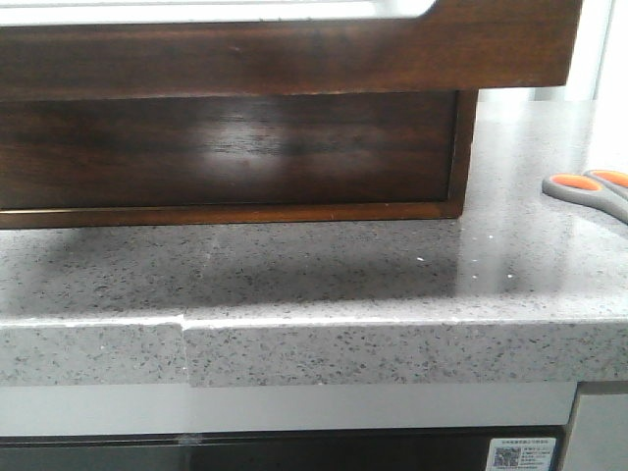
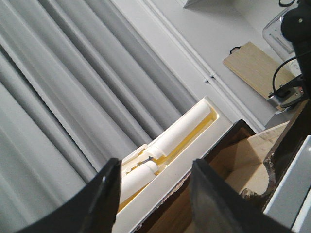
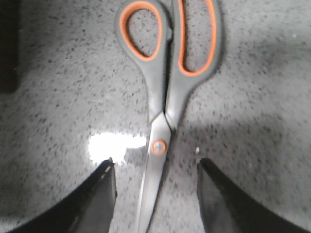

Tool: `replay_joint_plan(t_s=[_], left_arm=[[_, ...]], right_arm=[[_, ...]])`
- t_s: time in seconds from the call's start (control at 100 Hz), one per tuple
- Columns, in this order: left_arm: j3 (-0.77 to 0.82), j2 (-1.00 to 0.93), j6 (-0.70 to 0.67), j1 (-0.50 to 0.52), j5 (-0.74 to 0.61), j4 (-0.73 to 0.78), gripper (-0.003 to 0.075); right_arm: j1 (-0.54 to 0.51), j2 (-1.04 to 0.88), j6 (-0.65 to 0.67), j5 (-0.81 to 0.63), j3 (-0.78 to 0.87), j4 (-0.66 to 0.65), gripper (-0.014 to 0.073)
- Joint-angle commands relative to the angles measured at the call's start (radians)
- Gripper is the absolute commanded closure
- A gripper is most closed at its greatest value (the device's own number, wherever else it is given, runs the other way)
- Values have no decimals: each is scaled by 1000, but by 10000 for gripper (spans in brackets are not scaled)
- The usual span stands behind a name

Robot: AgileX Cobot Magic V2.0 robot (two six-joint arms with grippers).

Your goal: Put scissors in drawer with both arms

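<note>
The right fingers (image 3: 154, 194) are spread wide, one on each side of the scissors (image 3: 165, 92), with the blades running down between them and the pivot screw just ahead of the tips. They have not closed and nothing is pinched yet. The left fingers (image 2: 153, 194) are also apart and empty, poised above the open drawer (image 2: 228, 160), whose pale wooden inside shows beyond them.

In the front view the scissors (image 1: 589, 191) lie flat on the speckled grey surface (image 1: 314, 275), to the right of the dark brown drawer (image 1: 285, 49), which juts out over the cabinet body — only the orange-lined loops reach into that frame.

The main risk is the grasp itself. The blades are thin, smooth and lying flush on the surface, so a squeeze near the pivot could skid off the metal or pivot the scissors sideways rather than lift them. If the fingers come down too hard, they will press into the stone — too shallow, and they close on air. A loose grip could also let the heavier handle end swing down during the carry and catch the drawer front.
</note>
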Motion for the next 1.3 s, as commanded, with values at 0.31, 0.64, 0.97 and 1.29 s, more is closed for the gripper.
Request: replay_joint_plan(t_s=[0.31,0.64,0.97,1.29], left_arm=[[-26,10,-16,-5,-39,-28,407],[-26,10,-16,-5,-39,-28,406],[-26,10,-16,-5,-39,-28,407],[-26,10,-16,-5,-39,-28,407]], right_arm=[[3,165,12,24,-107,11,258],[3,186,14,13,-107,11,258],[36,186,23,11,-107,-44,258],[51,186,64,14,-107,-95,258]])
